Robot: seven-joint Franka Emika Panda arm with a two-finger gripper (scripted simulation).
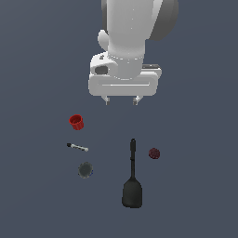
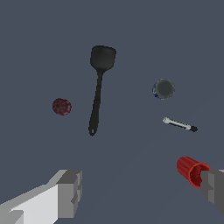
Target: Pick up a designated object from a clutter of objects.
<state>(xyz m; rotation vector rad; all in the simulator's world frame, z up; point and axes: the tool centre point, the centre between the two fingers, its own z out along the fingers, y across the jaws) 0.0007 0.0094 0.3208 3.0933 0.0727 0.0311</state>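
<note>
Lying clear of spread jaws: stick (image 1: 77, 147)

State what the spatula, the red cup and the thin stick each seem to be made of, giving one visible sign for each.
Spatula: probably matt black plastic or rubber, since it is uniformly dark with no glint.
Red cup: likely plastic, an even bright red with ribbed-looking sides in the wrist view.
Thin stick: pale grey-white shaft with a black tip, possibly plastic or metal; too small to settle.

Bare simulated workspace: featureless dark grey-blue floor (image 1: 195, 195), flat rendered shading.
</note>
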